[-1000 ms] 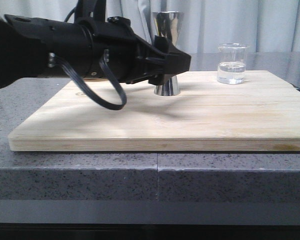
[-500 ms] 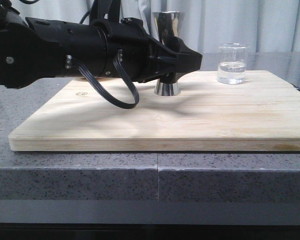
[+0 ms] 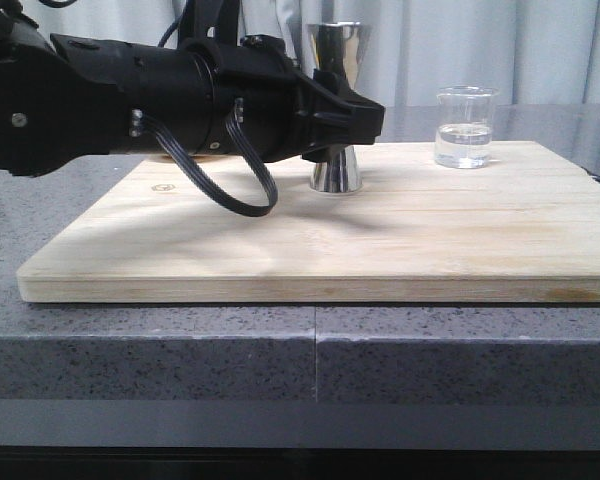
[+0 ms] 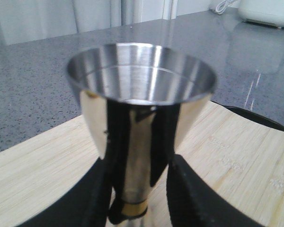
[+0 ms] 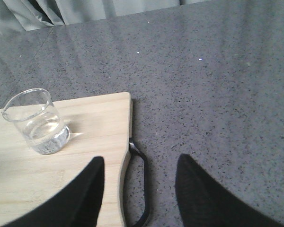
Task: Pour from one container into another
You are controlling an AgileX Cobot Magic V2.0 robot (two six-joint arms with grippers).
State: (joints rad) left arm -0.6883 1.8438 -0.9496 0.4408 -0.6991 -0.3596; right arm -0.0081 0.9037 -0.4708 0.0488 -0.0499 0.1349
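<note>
The clear glass beaker (image 3: pixel 465 128) with a little clear liquid stands at the back right of the wooden board (image 3: pixel 430 235); the right wrist view also shows the beaker (image 5: pixel 38 123). A steel jigger (image 3: pixel 335 60) stands upright at the back middle. My left gripper (image 3: pixel 365 125) reaches in from the left and straddles the jigger's narrow waist. In the left wrist view the jigger (image 4: pixel 142 80) stands large between the black fingers (image 4: pixel 189 194), with board showing on both sides. My right gripper (image 5: pixel 139 175) is open above the board's right edge, nothing between its fingers.
The board lies on a grey speckled counter (image 3: pixel 180 350). A black loop handle (image 5: pixel 141 189) sticks out at the board's right edge (image 5: pixel 125 142). The left arm's cable (image 3: pixel 240 195) hangs low over the board. Curtains close off the back.
The left arm advanced to the right toward the jigger, then its fingertips drew back slightly to the left. Jigger and beaker have stayed in place.
</note>
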